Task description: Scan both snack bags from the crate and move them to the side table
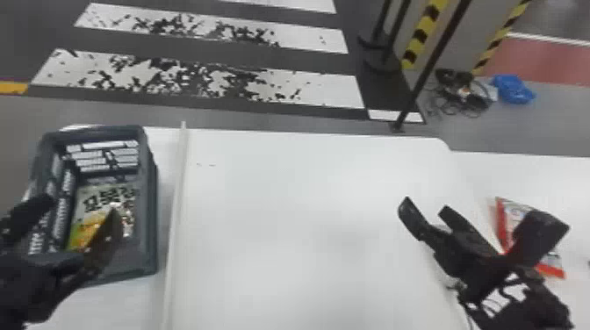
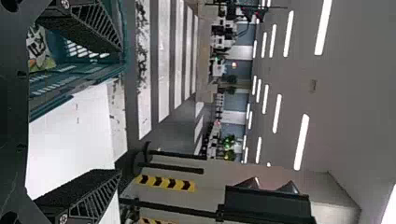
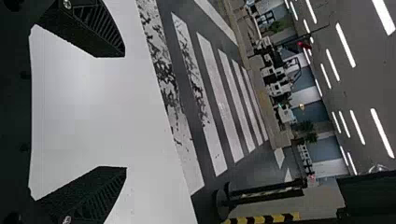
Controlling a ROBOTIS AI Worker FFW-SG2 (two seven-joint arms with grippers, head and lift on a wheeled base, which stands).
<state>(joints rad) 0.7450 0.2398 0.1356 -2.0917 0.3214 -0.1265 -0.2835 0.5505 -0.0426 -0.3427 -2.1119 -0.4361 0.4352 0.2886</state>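
Inside the left-hand crate (image 1: 150, 197), the green snack bag (image 1: 94, 198) should be pinched gently from above by the open left end effector (image 1: 78, 207) (right end effector (image 1: 426, 205) also open; red bag (image 1: 501, 219) on the right-hand counter (image 1: 548, 177)).

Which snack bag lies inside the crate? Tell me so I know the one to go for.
The green-and-yellow bag: it lies in the dark crate, whereas the red-and-white bag lies outside, off to the robot's right.

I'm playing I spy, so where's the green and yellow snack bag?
In the head view, the green and yellow bag lies inside the crate at the left, partly hidden by the left gripper.
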